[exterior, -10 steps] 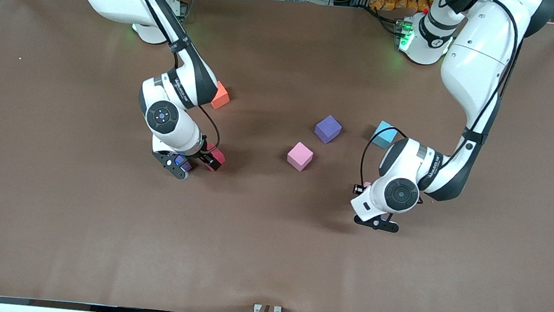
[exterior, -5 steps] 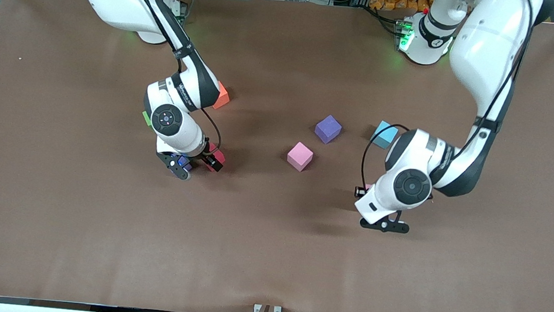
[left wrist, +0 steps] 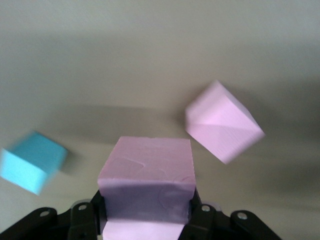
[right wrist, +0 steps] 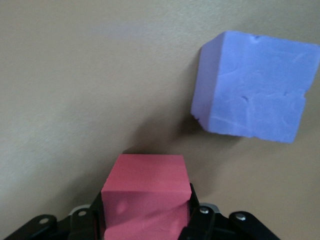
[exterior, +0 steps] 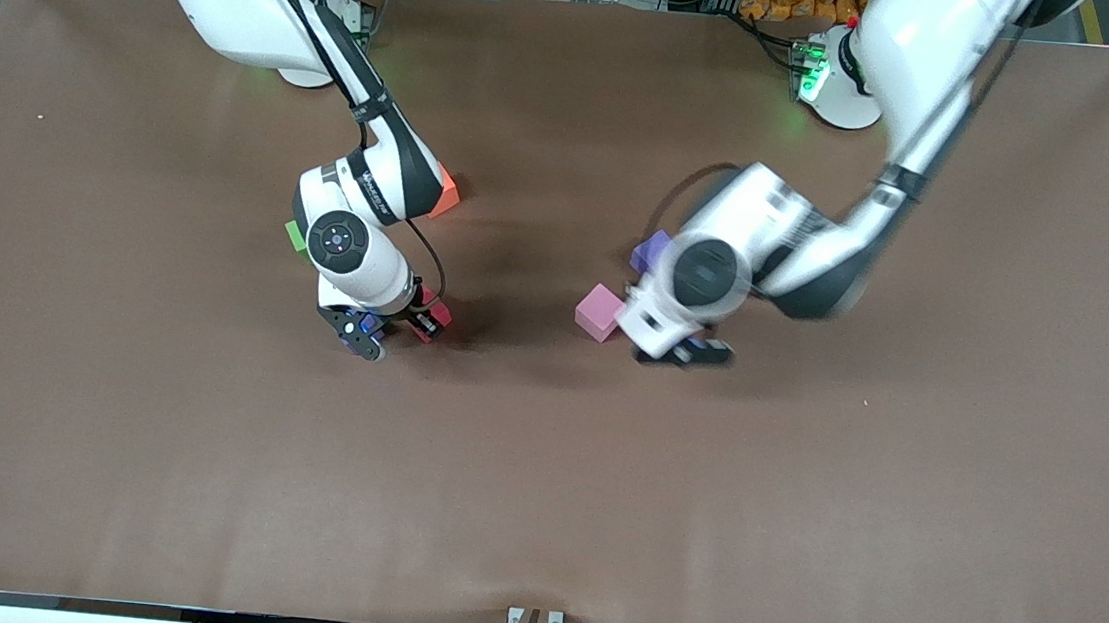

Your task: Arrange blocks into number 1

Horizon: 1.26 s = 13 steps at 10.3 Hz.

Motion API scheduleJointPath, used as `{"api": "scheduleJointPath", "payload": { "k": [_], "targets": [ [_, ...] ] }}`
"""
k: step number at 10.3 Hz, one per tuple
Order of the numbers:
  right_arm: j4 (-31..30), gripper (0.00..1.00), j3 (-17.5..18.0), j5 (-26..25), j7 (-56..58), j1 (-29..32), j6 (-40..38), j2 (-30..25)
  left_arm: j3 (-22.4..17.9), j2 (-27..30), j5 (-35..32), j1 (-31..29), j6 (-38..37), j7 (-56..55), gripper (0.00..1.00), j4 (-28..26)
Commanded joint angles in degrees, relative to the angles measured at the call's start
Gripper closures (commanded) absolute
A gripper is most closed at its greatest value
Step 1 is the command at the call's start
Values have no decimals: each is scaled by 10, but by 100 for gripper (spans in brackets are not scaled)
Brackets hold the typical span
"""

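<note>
Blocks for the "1" are spread mid-tabletop, w/ two already gripped. Since a sec ago, the left arm has been swung from near the light blue cube (left wrist: 31,168) toward the table centre; a light pink block (left wrist: 146,175) is held between the fingers of the left gripper (exterior: 679,355), now over the spot just beside the second pink block (exterior: 600,312) and one purple block (exterior: 650,251). The right gripper (exterior: 390,329) has been closed meanwhile on the crimson block (right wrist: 144,192), low at the tabletop toward the right arm's end, w/ the other purple block (right wrist: 254,87) just beside it.

Judged: both pickups done, placement phase starting; no digit shape formed yet.

Nearby: orange cube (exterior: 443,191) and green cube (exterior: 296,236), partly hidden by the right arm, not needed. The resting pink & purple blocks are close under the left arm's path and could be knocked.
</note>
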<state>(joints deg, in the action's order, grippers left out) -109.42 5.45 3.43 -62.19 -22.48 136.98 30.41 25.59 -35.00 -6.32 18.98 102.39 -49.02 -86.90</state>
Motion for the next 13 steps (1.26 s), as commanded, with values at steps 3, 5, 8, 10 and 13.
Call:
{"api": "scheduleJointPath", "payload": {
  "k": [3, 5, 8, 10, 13],
  "targets": [
    [46, 100, 6, 36, 114, 43, -114, -66, 9, -20, 37, 115, 45, -133, 100, -20],
    [46, 100, -3, 57, 214, 80, -173, -116, 9, -19, 33, 161, 124, -157, 100, -65],
    [46, 100, -6, 57, 360, 145, -230, -178, 8, -20, 29, 206, 170, -171, 100, -97],
    [51, 100, -7, 50, 456, 184, -256, -199, 6, -35, 10, 228, 203, -191, 100, -103],
    [57, 100, -24, 43, 522, 197, -279, -221, 6, -46, -32, 237, 219, -199, 100, -104]
  ]
}}
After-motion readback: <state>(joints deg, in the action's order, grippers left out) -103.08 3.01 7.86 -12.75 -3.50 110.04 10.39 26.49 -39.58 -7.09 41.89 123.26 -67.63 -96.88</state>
